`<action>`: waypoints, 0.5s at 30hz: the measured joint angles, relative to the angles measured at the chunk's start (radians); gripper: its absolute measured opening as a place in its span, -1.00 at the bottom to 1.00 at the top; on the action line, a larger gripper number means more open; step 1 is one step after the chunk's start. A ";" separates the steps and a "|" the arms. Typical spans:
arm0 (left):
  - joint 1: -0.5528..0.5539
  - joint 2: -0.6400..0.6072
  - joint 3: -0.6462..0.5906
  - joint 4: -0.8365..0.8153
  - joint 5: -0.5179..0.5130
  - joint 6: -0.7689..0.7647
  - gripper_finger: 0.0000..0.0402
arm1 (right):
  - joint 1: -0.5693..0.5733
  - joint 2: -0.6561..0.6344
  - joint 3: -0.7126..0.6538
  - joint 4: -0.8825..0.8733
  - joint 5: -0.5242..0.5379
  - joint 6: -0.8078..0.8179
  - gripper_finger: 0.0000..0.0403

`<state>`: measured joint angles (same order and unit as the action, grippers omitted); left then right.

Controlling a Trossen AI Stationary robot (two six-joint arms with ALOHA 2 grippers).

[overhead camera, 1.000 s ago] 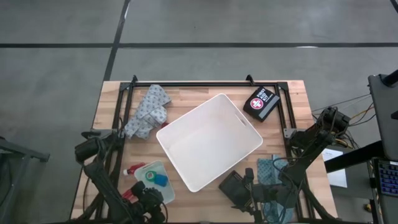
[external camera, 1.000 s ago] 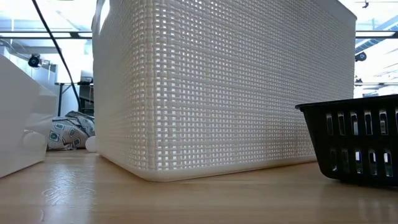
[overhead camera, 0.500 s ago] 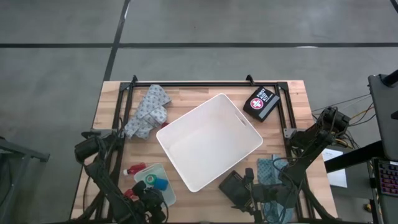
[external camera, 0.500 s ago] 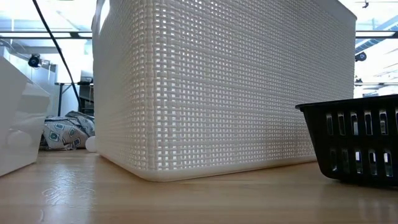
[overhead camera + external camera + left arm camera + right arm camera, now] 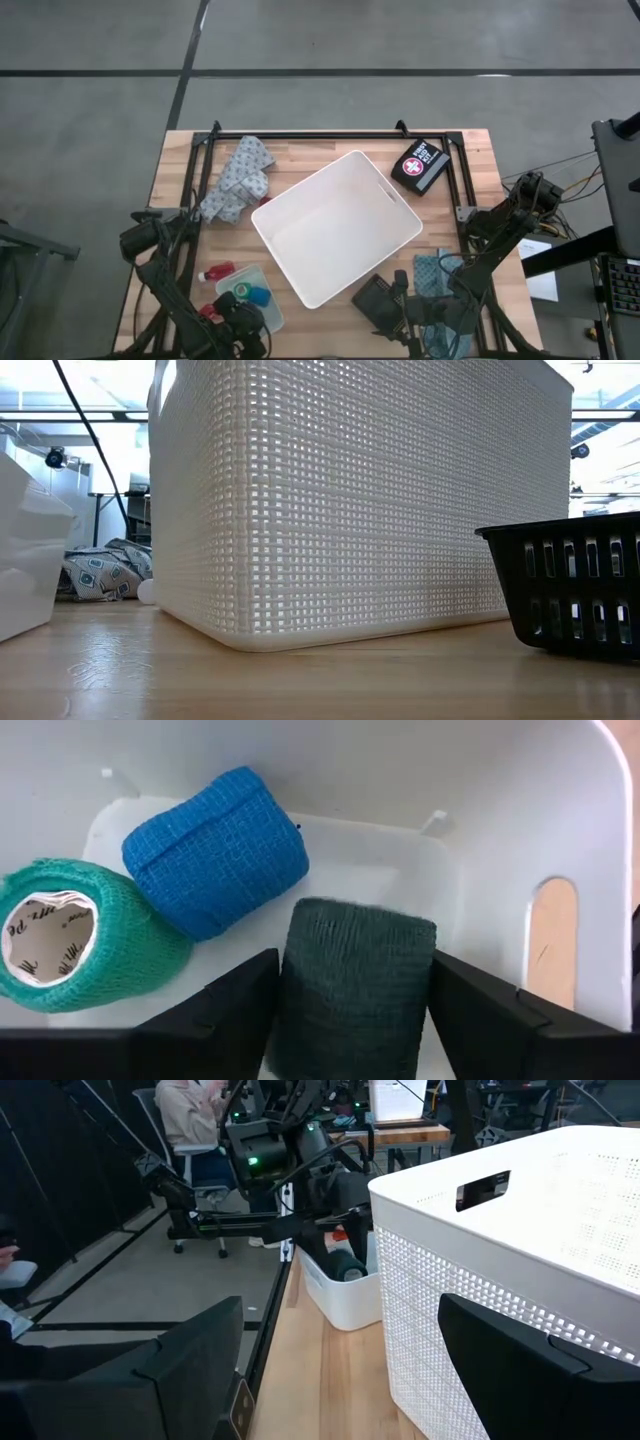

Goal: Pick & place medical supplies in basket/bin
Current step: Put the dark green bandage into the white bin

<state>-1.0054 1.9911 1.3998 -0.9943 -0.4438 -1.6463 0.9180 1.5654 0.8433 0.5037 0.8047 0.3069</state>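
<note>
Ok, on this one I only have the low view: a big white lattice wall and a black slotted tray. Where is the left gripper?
Observer: The left gripper is down in the small translucent tray, at a dark green bandage roll.
Operator: Has anything gone into the bin yet?
Observer: No. From above, the white bin has nothing inside.
Operator: And the right arm?
Observer: The right gripper hangs open near the table's right front corner, beside the bin, holding nothing.
</note>
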 joint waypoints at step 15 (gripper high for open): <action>0.000 0.000 0.000 0.000 0.000 0.000 0.49 | 0.000 0.000 0.000 0.000 0.000 0.000 0.63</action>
<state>-1.0054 1.9907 1.3998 -0.9943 -0.4436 -1.6466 0.9180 1.5650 0.8433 0.5037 0.8047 0.3069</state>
